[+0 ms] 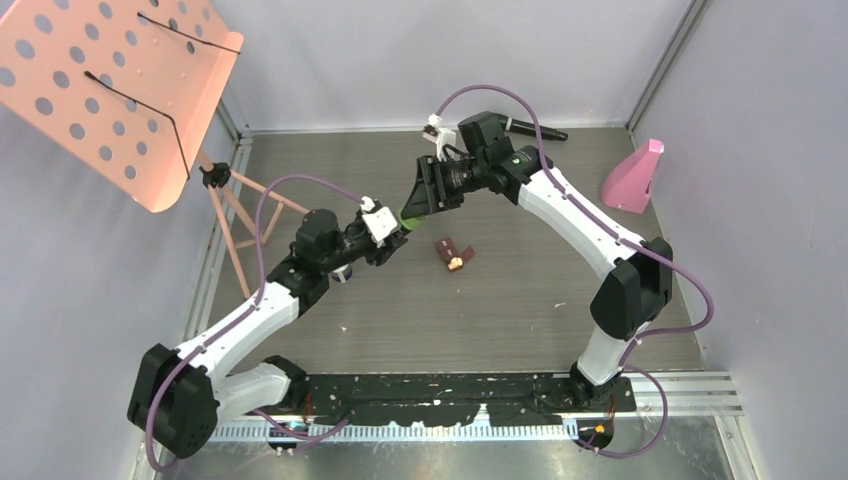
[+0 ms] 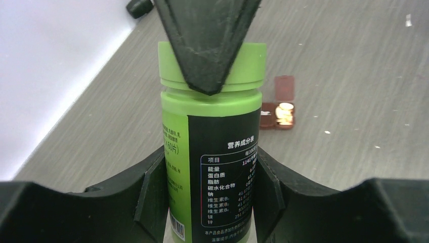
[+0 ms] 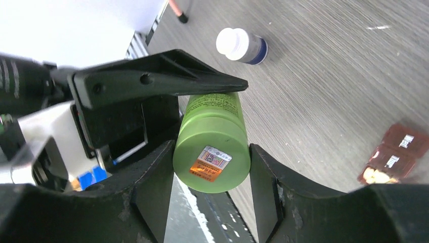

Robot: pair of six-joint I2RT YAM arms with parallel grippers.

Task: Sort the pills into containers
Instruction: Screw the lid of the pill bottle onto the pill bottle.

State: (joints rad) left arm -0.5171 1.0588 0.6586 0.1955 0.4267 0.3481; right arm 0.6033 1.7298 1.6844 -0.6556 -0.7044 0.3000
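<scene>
Surface: grey wood-grain board [image 1: 520, 300], spreading on all sides below the fingers [image 1: 424, 196].
Music stand: salmon-pink plate with round holes [image 1: 110, 90] on thin pink legs [image 1: 237, 215], well to the left of the fingers, at the far-left corner.
Microphone: black [image 1: 530, 128], lying just beyond the fingers, to their right, by the back wall.
Wedge: pink, upright [image 1: 635, 177], well to the right of the fingers, by the right wall.

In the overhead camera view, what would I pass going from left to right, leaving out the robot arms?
Left to right: pink stand → green bottle → brown case → microphone → pink wedge.
</scene>
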